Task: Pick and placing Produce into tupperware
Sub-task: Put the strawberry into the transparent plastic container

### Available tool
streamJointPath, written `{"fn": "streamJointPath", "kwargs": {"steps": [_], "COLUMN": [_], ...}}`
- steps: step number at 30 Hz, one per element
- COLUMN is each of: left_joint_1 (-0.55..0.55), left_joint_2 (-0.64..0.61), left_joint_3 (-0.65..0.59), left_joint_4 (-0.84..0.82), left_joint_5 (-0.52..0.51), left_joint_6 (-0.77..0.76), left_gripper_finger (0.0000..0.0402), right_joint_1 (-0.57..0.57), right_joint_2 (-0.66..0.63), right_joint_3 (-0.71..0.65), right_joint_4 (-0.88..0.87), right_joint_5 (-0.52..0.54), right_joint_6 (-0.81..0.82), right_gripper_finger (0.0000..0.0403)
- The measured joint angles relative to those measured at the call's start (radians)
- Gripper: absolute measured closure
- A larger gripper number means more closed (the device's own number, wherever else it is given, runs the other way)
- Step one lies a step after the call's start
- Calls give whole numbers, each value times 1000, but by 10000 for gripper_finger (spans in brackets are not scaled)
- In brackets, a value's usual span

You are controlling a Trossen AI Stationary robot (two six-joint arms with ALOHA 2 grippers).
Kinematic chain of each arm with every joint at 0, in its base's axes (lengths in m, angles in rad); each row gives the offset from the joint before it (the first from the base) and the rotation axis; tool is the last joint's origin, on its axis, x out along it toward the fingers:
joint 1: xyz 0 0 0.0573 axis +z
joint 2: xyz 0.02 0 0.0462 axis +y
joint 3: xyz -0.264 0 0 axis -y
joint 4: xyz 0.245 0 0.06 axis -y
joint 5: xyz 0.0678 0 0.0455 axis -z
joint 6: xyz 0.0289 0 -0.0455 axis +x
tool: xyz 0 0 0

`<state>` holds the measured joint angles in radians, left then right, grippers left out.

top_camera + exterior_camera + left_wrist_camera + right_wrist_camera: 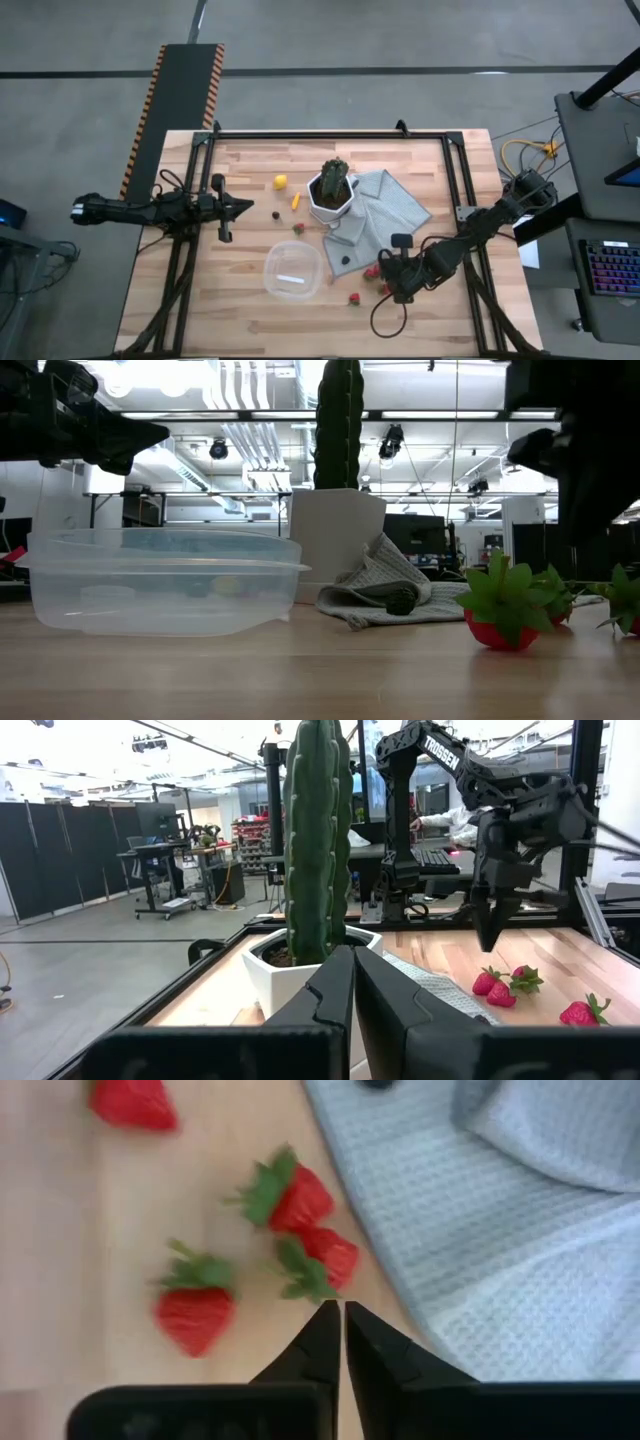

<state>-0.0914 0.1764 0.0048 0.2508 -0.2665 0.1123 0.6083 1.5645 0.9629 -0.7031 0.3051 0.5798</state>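
Note:
The clear tupperware [292,270] stands on the table's near middle; it also shows in the low view [160,580]. A yellow lemon [281,181], an orange piece [295,201], a dark berry [276,214] and one strawberry [298,228] lie beyond it. Another dark berry [343,262] lies on the grey cloth. Three strawberries [290,1195] [325,1260] [195,1305] lie right of the tupperware. My right gripper [335,1320] is shut and empty, pointing down just above them [490,930]. My left gripper [352,960] is shut and empty, at the table's left [248,208].
A green cactus in a white faceted pot [333,192] stands at mid table. The crumpled grey cloth [385,210] lies to its right, reaching toward the strawberries. A fourth strawberry [354,298] lies closer to the tupperware, just right of it. Bare wood lies left of and in front of the tupperware.

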Motion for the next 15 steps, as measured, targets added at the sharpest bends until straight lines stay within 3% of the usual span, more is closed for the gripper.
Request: {"fn": "streamJointPath", "kwargs": {"steps": [5, 10, 15], "left_joint_1": [0, 0, 0], "left_joint_2": [0, 0, 0], "left_joint_3": [0, 0, 0], "left_joint_4": [0, 0, 0], "left_joint_5": [0, 0, 0], "left_joint_6": [0, 0, 0], "left_gripper_finger": [402, 402, 402], "right_joint_1": [14, 68, 121], "right_joint_2": [2, 32, 73], "right_joint_3": [68, 78, 65], "right_joint_4": [4, 11, 38], "right_joint_5": [-17, -6, 147], "right_joint_6": [-25, -181, -291], "right_gripper_finger": [324, 263, 244]}}
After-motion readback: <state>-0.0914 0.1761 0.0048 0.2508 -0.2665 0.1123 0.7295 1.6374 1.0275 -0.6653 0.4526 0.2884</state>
